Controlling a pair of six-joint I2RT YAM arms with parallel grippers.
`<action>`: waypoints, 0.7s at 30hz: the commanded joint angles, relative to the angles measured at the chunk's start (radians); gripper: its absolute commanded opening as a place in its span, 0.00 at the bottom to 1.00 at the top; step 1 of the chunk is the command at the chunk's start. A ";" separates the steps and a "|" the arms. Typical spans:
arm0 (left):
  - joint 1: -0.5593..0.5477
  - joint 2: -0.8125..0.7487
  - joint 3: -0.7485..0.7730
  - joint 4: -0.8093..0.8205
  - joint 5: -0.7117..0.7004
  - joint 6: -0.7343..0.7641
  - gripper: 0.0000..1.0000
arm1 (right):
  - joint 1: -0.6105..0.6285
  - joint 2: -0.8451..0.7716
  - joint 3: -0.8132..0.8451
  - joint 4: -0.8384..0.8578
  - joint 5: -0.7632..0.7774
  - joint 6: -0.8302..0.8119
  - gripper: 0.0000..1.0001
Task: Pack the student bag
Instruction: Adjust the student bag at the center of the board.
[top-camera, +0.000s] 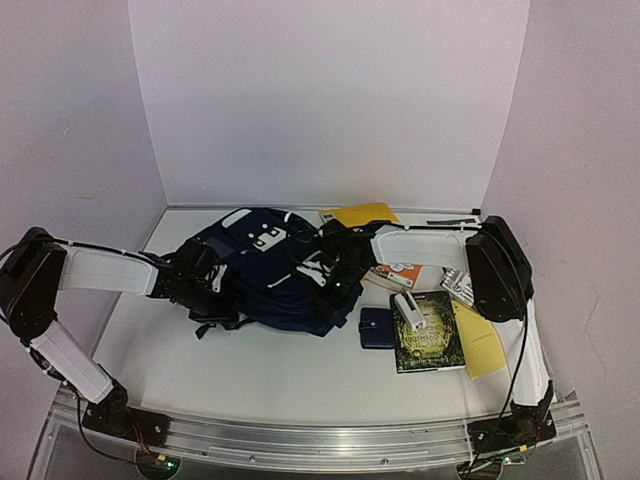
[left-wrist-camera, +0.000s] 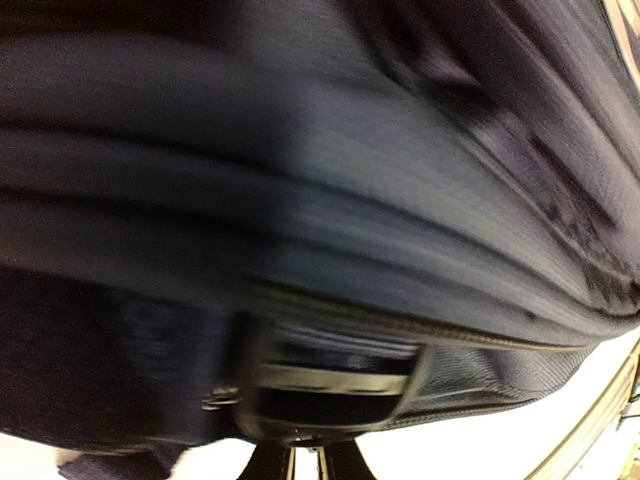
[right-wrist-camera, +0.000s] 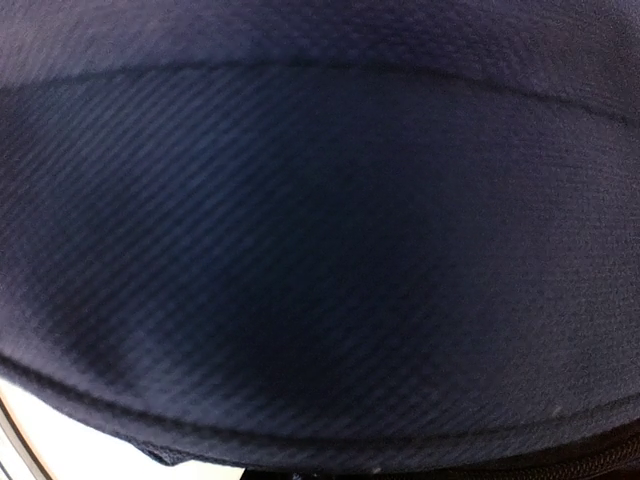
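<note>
The student bag (top-camera: 268, 262), navy with a white patch on top, lies across the middle of the table. My left gripper (top-camera: 213, 297) is at its left end. In the left wrist view the two fingers (left-wrist-camera: 305, 465) stand almost together at the bag's dark lower rim (left-wrist-camera: 330, 400), shut on it below a zip and a buckle; this view is blurred. My right gripper (top-camera: 335, 275) is pressed into the bag's right side. Navy weave (right-wrist-camera: 320, 250) fills the right wrist view and hides the fingers, which are shut in the fabric.
Right of the bag lie a small navy wallet (top-camera: 377, 327), a dark green book (top-camera: 428, 333) with a white item (top-camera: 407, 303) on it, a yellow sheet (top-camera: 482, 348), an orange-and-white packet (top-camera: 400, 273) and a striped item (top-camera: 457, 285). A yellow folder (top-camera: 365, 214) lies behind.
</note>
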 joint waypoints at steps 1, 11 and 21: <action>-0.115 -0.015 0.033 0.115 0.165 0.000 0.10 | 0.008 0.061 0.051 0.127 0.032 0.123 0.00; -0.182 -0.042 0.042 0.213 0.159 -0.038 0.08 | -0.009 0.084 0.107 0.132 0.002 0.220 0.00; -0.294 0.162 0.183 0.311 0.122 -0.083 0.10 | -0.008 0.098 0.164 0.132 -0.019 0.264 0.00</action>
